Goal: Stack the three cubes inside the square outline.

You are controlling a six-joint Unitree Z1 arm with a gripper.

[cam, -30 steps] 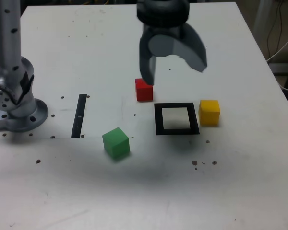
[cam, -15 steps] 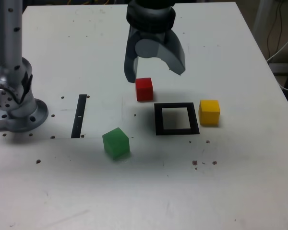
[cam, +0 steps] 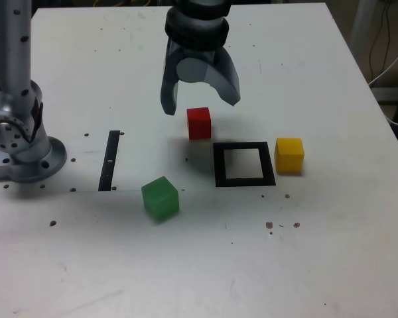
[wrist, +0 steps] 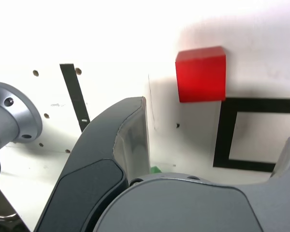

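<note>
Dark grey robot hand (cam: 199, 103): spread wide, empty, above small red solid cube (cam: 199, 123) mid-counter, just beside thick black square outline (cam: 244, 164). Risk: off-centre descent nudges cube.

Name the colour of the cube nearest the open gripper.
Red: the cube, clearest in the wrist view, sits just below the gripper.

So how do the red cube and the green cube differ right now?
The red cube sits square to the exterior view, just behind the square outline's far-left corner; the green cube is turned at an angle, nearer the camera and clear of the outline. The open claw hovers by the red cube; nothing is near the green one. Both look alike in size and rest on the table.
</note>
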